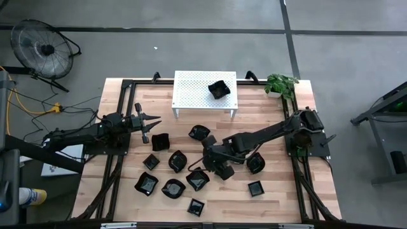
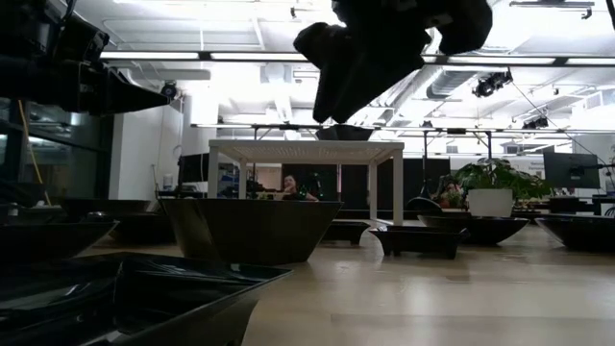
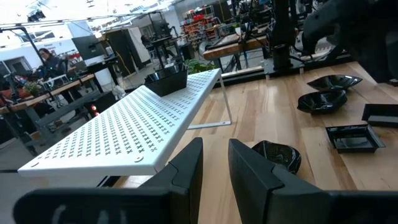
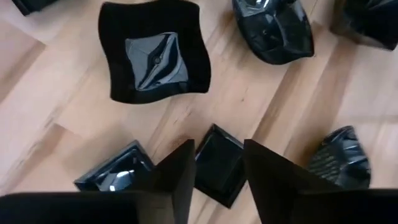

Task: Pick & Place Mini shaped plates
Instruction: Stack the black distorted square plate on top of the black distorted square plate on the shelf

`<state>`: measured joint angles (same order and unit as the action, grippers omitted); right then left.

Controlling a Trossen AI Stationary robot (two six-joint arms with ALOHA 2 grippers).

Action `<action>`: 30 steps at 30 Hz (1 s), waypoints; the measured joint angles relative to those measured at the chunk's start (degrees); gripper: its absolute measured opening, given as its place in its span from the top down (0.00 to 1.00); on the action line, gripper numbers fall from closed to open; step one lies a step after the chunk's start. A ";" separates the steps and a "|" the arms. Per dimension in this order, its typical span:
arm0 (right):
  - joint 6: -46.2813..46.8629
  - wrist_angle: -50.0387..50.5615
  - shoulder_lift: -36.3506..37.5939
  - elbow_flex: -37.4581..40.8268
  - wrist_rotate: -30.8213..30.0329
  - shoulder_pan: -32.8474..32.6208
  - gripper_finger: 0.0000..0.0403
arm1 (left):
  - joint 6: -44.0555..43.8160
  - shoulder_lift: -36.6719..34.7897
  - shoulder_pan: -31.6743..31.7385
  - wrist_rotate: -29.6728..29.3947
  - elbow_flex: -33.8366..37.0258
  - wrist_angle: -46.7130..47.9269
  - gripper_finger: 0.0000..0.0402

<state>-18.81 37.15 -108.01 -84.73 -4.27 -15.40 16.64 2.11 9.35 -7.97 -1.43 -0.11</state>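
Overhead, the right gripper (image 1: 216, 166) sits low over the cluster of mini shaped plates (image 1: 173, 188) spread across the wooden table (image 1: 280, 203), between the wavy dishes at centre and a rounded dish (image 1: 255, 163) beside the arm. One plate (image 1: 219, 88) already rests on the white perforated stand (image 1: 191, 92). The left gripper (image 1: 150, 122) waits at the table's left side, aimed toward the stand, with nothing between its fingers.

At table height, the right arm hangs above the surface and dark dishes (image 2: 252, 229) stand in the foreground; finger contact cannot be judged from this view.

Through the left wrist camera, the left fingers (image 3: 186, 171) stand a narrow gap apart and hold nothing; the stand (image 3: 134, 130) and its plate (image 3: 166, 81) lie ahead.

Through the right wrist camera, the right gripper (image 4: 217, 168) straddles a small square plate (image 4: 217, 165) lying flat on the wood. The jaws stand apart on either side of it and no grip is visible. A wavy-edged plate (image 4: 154, 57) lies just beyond.

Judged step: pick approach on the square plate. The next move calls for descent until the fingertips bracket the rim, then closure and a vertical lift clear of the neighbouring dishes, which sit close.
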 joint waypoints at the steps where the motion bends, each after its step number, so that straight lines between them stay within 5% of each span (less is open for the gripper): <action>1: -0.40 -0.37 -0.42 0.00 -0.04 0.00 0.63 | 0.00 0.02 0.00 0.01 0.00 -0.01 0.82; 8: -0.76 -2.58 -3.40 0.02 0.12 -1.26 0.56 | 0.00 0.02 0.01 0.01 0.00 -0.01 0.82; 17: -2.44 0.74 -3.87 0.04 1.67 -3.21 0.59 | 0.00 0.02 0.00 0.01 0.00 -0.01 0.82; 30: 32.44 3.31 -3.84 0.24 14.44 1.90 0.65 | 0.00 0.01 0.01 0.01 0.00 -0.01 0.82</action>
<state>13.63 40.46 -111.85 -84.49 10.17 -13.50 16.64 2.12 9.37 -7.97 -1.43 -0.12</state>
